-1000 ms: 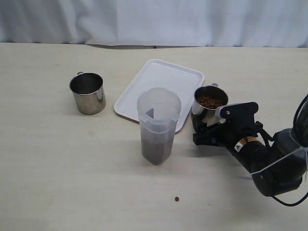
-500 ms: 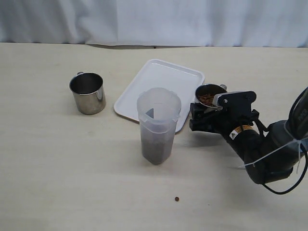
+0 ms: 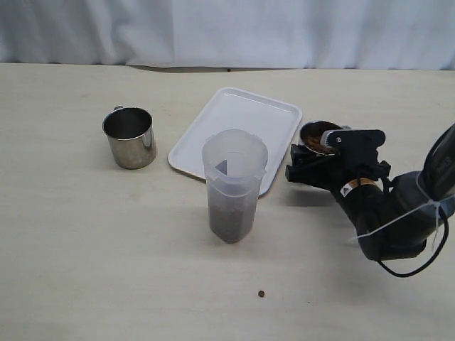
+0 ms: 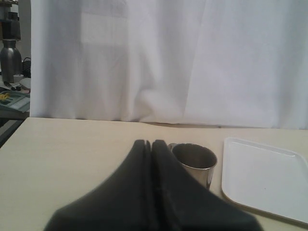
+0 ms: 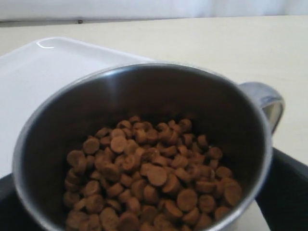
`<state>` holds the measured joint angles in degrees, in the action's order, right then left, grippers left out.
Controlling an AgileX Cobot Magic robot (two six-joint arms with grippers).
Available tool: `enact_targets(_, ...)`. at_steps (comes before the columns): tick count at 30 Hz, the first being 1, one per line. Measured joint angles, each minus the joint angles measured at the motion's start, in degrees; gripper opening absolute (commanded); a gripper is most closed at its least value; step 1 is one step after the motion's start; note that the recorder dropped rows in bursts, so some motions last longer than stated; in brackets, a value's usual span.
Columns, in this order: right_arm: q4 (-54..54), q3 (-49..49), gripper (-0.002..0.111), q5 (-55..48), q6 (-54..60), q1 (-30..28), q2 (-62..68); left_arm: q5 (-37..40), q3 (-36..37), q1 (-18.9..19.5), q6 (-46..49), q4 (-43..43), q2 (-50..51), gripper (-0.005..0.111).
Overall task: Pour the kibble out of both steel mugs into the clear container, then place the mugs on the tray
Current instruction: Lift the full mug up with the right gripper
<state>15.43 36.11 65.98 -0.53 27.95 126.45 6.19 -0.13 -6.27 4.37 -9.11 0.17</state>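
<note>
My right gripper [image 3: 307,172] is part open around a steel mug [image 3: 318,135], standing on the table beside the tray's right edge. In the right wrist view this mug [image 5: 144,91] is partly filled with kibble [image 5: 154,178], and a dark finger [image 5: 288,187] presses its wall below the handle. The clear container [image 3: 234,167] stands upright left of that mug, with kibble [image 3: 229,222] in its bottom. An empty steel mug [image 3: 129,136] stands at the left. The white tray [image 3: 238,117] lies behind the container. My left gripper [image 4: 151,144] is shut on nothing, well away from the empty mug [image 4: 195,161].
One loose pellet [image 3: 261,293] lies on the table in front of the container. A white curtain hangs behind the table's far edge. The tray [image 4: 264,178] lies to the side of the empty mug in the left wrist view.
The right gripper has pushed the kibble-filled mug back and slightly to the right. The container, the empty mug and the tray have not moved.
</note>
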Motion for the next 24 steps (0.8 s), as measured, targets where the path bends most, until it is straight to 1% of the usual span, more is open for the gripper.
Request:
enact_targets(5,2.4,1.1,0.073,-4.3,0.0,0.0,0.0,0.0,0.0,0.0,0.0,0.0,0.0,0.000)
enact_targets(13,2.5,1.1,0.073,-4.6,0.0,0.0,0.0,0.0,0.0,0.0,0.0,0.0,0.0,0.000)
enact_targets(15,2.5,1.1,0.070,-3.8,0.0,0.0,0.0,0.0,0.0,0.0,0.0,0.0,0.0,0.000)
enact_targets(16,2.5,1.1,0.065,-3.1,0.0,0.0,0.0,0.0,0.0,0.0,0.0,0.0,0.0,0.000)
enact_targets(17,2.6,1.1,0.046,-2.7,0.0,0.0,0.0,0.0,0.0,0.0,0.0,0.0,0.0,0.000)
enact_targets(20,2.9,1.1,0.016,-1.7,-0.1,0.0,0.0,0.0,0.0,0.0,0.0,0.0,0.0,0.000)
enact_targets(21,3.1,1.1,0.008,-1.8,-0.1,0.0,0.0,0.0,0.0,0.0,0.0,0.0,0.0,0.000)
enact_targets(22,3.1,1.1,0.005,-1.8,0.5,0.0,0.0,0.0,0.0,0.0,0.0,0.0,0.0,0.000)
enact_targets(24,3.1,1.1,0.005,-2.3,1.8,0.0,0.0,0.0,0.0,0.0,0.0,0.0,0.0,0.000)
